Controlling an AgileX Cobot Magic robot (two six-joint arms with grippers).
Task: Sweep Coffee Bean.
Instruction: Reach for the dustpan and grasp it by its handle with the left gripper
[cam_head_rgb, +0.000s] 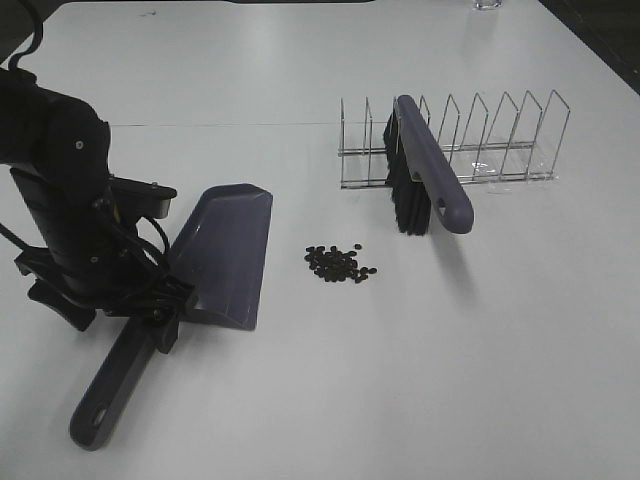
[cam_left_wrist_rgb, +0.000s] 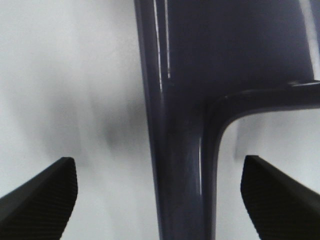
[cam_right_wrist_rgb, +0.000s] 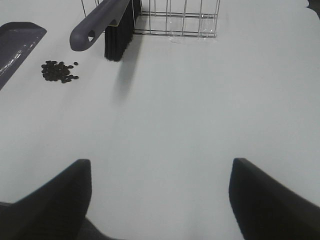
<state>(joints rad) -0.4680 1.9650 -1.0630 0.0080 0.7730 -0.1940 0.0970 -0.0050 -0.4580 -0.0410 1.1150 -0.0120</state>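
A white surface (cam_head_rgb: 450, 350) carries all items. A wire rack (cam_head_rgb: 500, 150) stands at the far side. A dustpan (cam_head_rgb: 225, 255) lies flat on the left. A brush (cam_head_rgb: 430, 175) is leaned in the rack, bristles down. The left hand (cam_head_rgb: 160, 315) is set astride the dustpan handle. In the left wrist view its fingers (cam_left_wrist_rgb: 47, 195) are spread, clear of the handle on both sides. The right hand (cam_right_wrist_rgb: 162, 200) is shown only by the right wrist view, spread open over bare surface. The coffee beans (cam_head_rgb: 338, 264) lie in a loose cluster between dustpan and brush, near the pan's side. They are apart from the left hand and well ahead of the right hand.
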